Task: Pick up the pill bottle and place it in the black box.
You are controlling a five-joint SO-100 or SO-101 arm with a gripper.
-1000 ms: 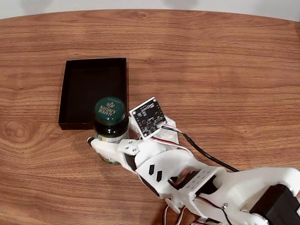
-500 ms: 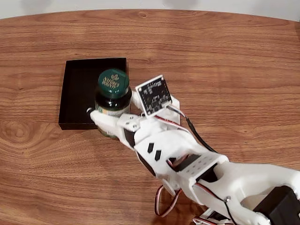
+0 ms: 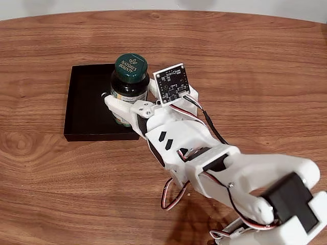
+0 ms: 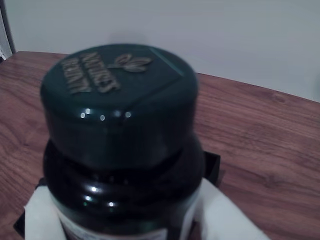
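Observation:
The pill bottle is a dark green round bottle with a green cap printed in gold. It stands upright, held above the right part of the black box, a shallow black tray on the wooden table. My white gripper is shut on the bottle's body from the right and front. In the wrist view the pill bottle is very close, with white fingers at both lower sides and a corner of the black box behind it.
The wooden table is bare to the right and behind the box. A small circuit board rides on my wrist beside the bottle. My white arm stretches toward the lower right, with loose wires under it.
My gripper has carried the bottle up the fixed view, from above the table in front of the box to over the box's right part. The arm has stretched out farther.

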